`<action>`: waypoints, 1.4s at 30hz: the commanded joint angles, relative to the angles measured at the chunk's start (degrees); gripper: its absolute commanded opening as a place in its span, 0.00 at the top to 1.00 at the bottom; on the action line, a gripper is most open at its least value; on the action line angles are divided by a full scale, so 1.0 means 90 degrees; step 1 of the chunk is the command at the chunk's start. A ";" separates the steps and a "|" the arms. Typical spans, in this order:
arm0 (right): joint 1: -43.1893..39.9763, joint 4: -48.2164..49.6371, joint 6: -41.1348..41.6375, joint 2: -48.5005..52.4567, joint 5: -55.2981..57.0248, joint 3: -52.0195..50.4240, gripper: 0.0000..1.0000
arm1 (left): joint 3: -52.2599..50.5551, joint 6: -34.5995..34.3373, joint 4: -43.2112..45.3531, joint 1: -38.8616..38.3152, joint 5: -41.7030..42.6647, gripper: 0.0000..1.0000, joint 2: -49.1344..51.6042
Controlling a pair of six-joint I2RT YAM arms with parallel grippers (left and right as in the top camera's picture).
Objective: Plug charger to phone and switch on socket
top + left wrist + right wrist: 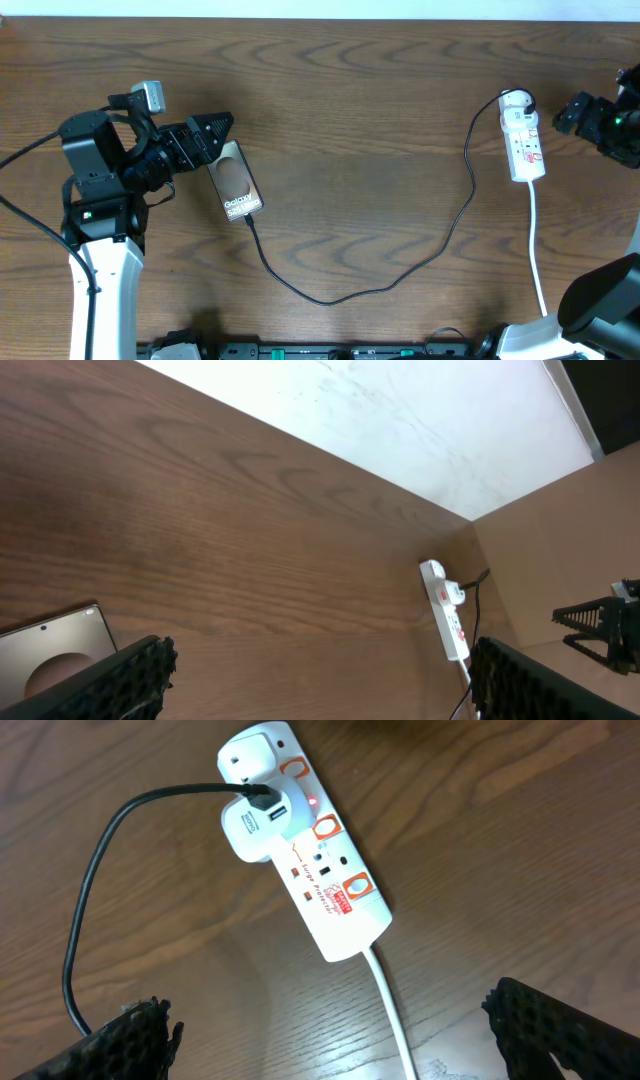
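The phone (238,180) lies flat on the table, left of centre, white lettering near its lower end; one corner of the phone (50,652) shows in the left wrist view. The charger cable (440,235) runs from the phone's lower end in a long loop to a white adapter (250,820) plugged into the socket strip (524,140). A small red light glows on the socket strip (330,885) beside the adapter. My left gripper (216,134) hovers open at the phone's far end, holding nothing. My right gripper (560,116) is open just right of the strip, empty.
The strip's white cord (536,250) trails toward the front edge of the table. The black cable (95,910) curves left of the strip. A pale wall (400,420) borders the far edge of the table. The other arm's gripper (600,632) appears at the right.
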 commanded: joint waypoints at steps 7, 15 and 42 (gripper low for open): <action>-0.0015 -0.0002 0.0090 -0.0053 0.0053 -0.0012 0.01 | 0.0041 0.0109 0.0007 0.0022 0.0010 0.05 0.0000; -0.0015 -0.0002 0.0090 -0.0053 0.0053 -0.0012 0.01 | 0.0041 0.0112 -0.0097 0.0017 -0.0007 0.05 -0.0284; -0.0015 -0.0002 0.0090 -0.0053 0.0053 -0.0012 0.01 | -0.4425 0.1409 0.2526 -0.0852 -0.4235 0.05 -0.6188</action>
